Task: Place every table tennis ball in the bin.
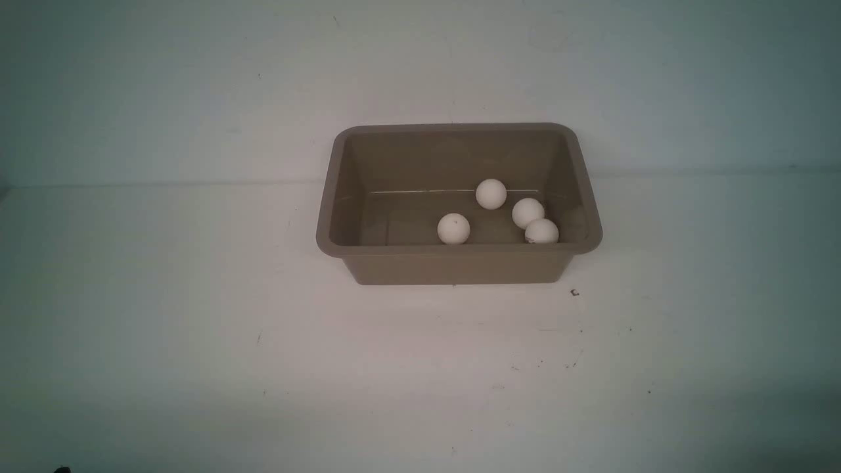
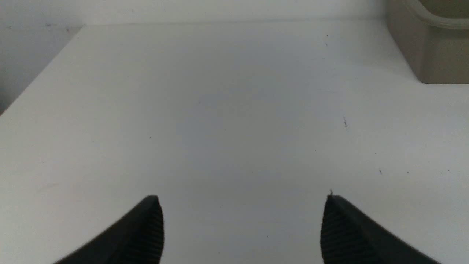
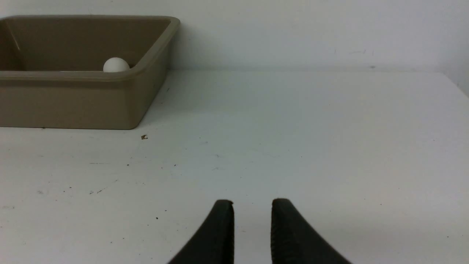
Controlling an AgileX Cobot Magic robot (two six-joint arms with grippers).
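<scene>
While all four table tennis balls [image 1: 491, 194] sit inside the bin [image 1: 460, 265], the left tool [image 2: 242, 220] gapes wide and empty, the right tool [image 3: 252, 220] narrowly parted, holding nothing.

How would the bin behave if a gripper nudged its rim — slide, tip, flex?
Likely slides rather than tips: the bin sits wide and low on the smooth white table. Probably light, thin plastic, so the flared rim may flex. The four balls inside lie loose and would probably roll about.
</scene>
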